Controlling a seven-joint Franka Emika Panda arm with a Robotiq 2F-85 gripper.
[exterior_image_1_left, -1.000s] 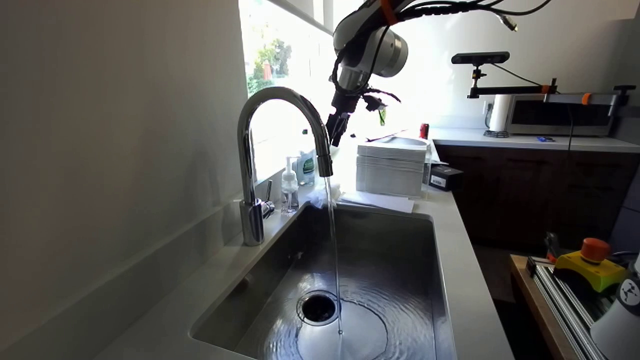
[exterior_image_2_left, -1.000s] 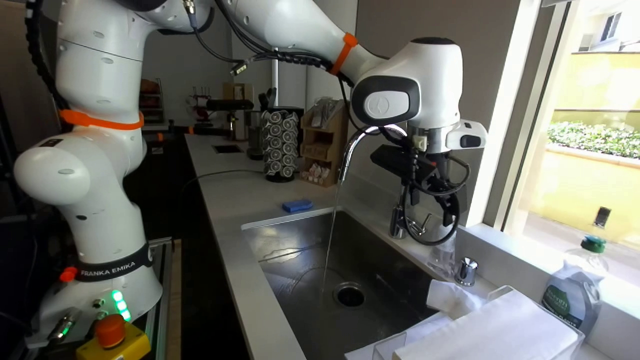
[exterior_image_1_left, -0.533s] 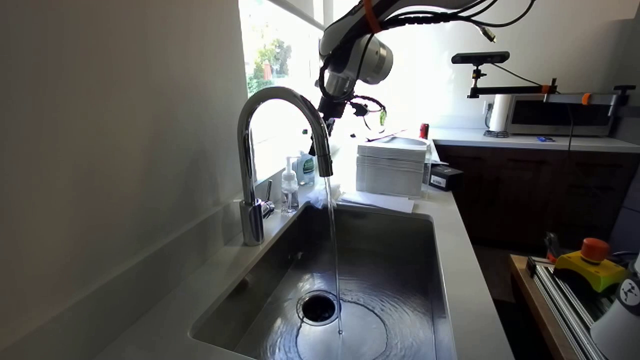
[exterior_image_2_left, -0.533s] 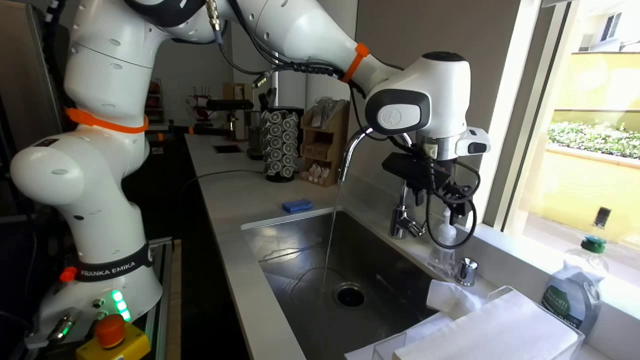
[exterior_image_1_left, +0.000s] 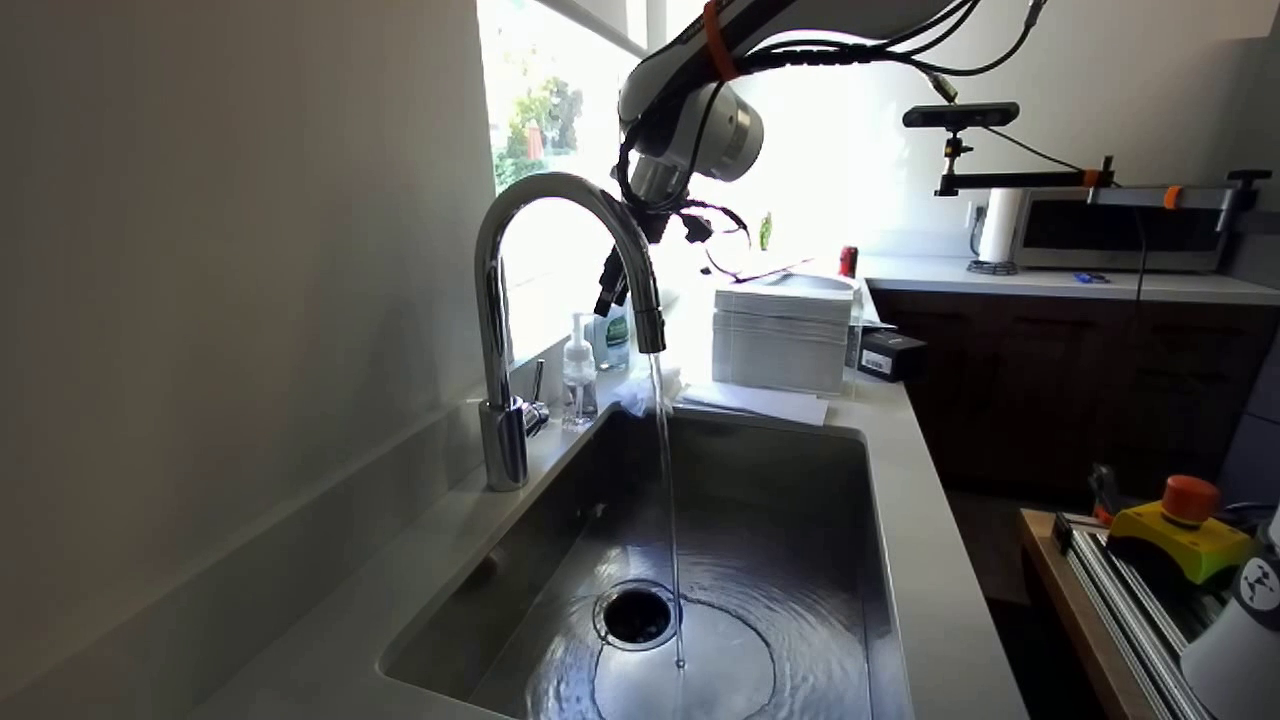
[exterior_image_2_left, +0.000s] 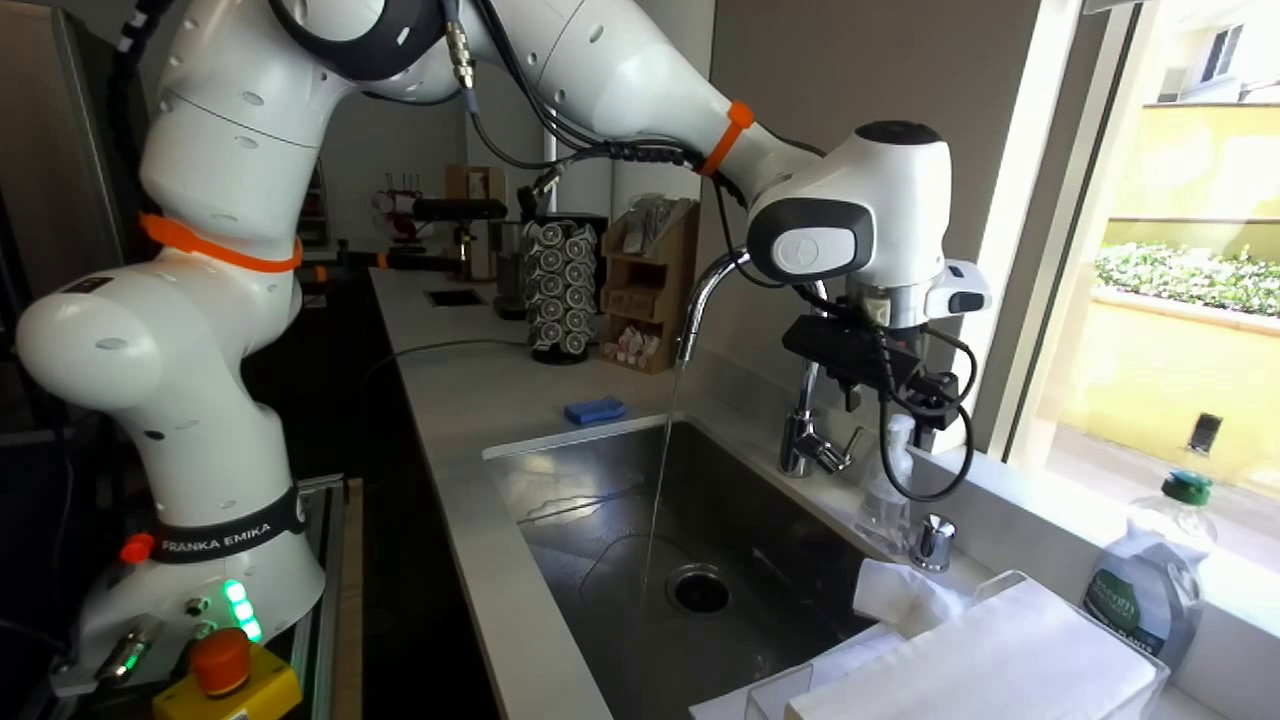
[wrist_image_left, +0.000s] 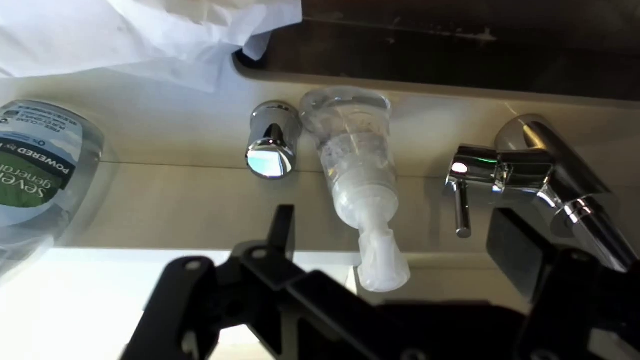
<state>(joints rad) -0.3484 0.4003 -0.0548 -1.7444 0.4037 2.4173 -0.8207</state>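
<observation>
My gripper is open and empty in the wrist view (wrist_image_left: 400, 242), its fingers wide apart. The pump top of a clear soap bottle (wrist_image_left: 360, 150) lies between the fingers in that view, and neither finger seems to touch it. The bottle stands upright by the sink in both exterior views (exterior_image_1_left: 578, 385) (exterior_image_2_left: 885, 505). In an exterior view my gripper (exterior_image_1_left: 612, 288) is above the bottle, partly behind the chrome faucet (exterior_image_1_left: 492, 330). Cables partly hide its fingers (exterior_image_2_left: 930, 425) in an exterior view. The faucet lever (wrist_image_left: 462, 210) is near the right finger in the wrist view. Water runs from the faucet.
The steel sink (exterior_image_1_left: 880, 560) lies in front of the faucet. A chrome cap (wrist_image_left: 272, 140) and a dish soap bottle (wrist_image_left: 37, 160) stand beside the pump bottle. White paper towels (exterior_image_2_left: 980, 660) sit at the sink's end. A blue sponge (exterior_image_2_left: 595, 411) lies across the sink. A window adjoins the counter.
The arm and gripper have moved left and a little down toward the faucet in an exterior view, and right and down in an exterior view. The water keeps running; the counter objects have not moved.
</observation>
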